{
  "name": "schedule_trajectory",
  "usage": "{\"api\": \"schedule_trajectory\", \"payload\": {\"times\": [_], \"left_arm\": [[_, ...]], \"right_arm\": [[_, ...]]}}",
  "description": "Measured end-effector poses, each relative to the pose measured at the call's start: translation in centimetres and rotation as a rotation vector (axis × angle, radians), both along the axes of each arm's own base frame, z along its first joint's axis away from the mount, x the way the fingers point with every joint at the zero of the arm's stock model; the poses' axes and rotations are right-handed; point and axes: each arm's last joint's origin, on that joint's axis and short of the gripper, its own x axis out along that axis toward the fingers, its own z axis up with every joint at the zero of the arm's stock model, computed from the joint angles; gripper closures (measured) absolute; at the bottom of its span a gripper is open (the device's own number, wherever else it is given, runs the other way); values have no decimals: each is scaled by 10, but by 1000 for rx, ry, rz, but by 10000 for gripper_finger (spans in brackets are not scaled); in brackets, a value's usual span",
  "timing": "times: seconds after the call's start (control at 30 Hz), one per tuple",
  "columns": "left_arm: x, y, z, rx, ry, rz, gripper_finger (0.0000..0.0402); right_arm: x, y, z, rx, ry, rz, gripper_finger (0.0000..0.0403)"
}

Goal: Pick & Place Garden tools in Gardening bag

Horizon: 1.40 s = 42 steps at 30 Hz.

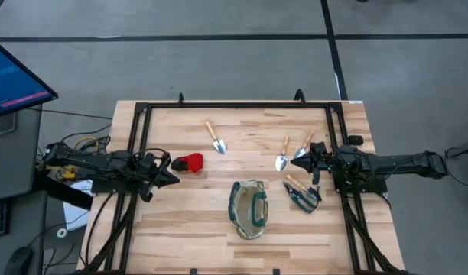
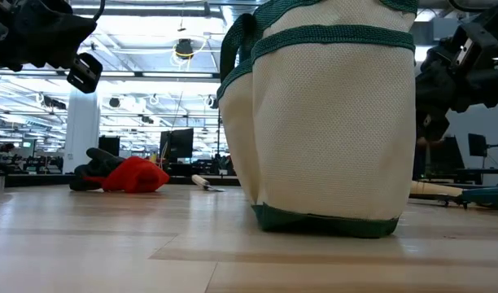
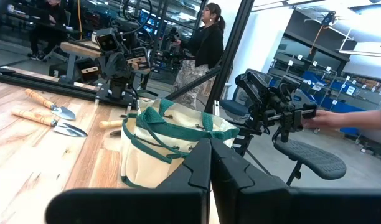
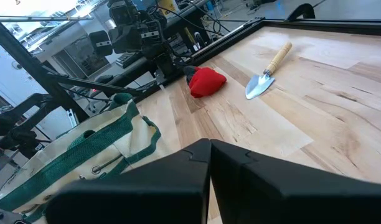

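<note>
The gardening bag (image 1: 249, 208), cream fabric with green trim and handles, stands upright on its base at the table's middle near side; it also shows in the low view (image 2: 330, 122). A red object (image 1: 190, 162) lies left of centre. One wooden-handled tool (image 1: 215, 137) lies at the far middle, and two more (image 1: 282, 155) (image 1: 304, 147) lie right of centre. Dark-handled shears (image 1: 301, 192) lie right of the bag. My left gripper (image 1: 173, 177) is shut and empty, just near-left of the red object. My right gripper (image 1: 299, 162) is shut and empty beside the two right tools.
A black frame (image 1: 238, 107) runs along the table's far edge and down both sides. A monitor (image 1: 12, 76) stands off the table's left. People show in the room beyond in the left wrist view (image 3: 206, 37). Bare wood (image 1: 188, 229) lies near-left of the bag.
</note>
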Motion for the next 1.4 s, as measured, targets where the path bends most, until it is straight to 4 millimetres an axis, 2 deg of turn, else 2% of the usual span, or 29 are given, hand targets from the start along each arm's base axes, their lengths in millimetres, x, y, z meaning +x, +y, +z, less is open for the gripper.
{"api": "schedule_trajectory", "payload": {"times": [0.53,0.77,0.93,1.03,1.4], "left_arm": [[0,1,1,-16,-6,40,399],[-1,2,6,-94,-47,52,399],[-4,3,14,-228,-101,10,399],[-7,5,21,-280,-179,25,399],[-29,23,54,-595,-579,394,399]], "right_arm": [[0,0,0,0,0,-1,403],[0,0,0,0,0,-1,403],[0,0,0,0,0,-1,403],[0,0,0,-1,0,-2,403],[0,0,0,0,0,-1,403]]}}
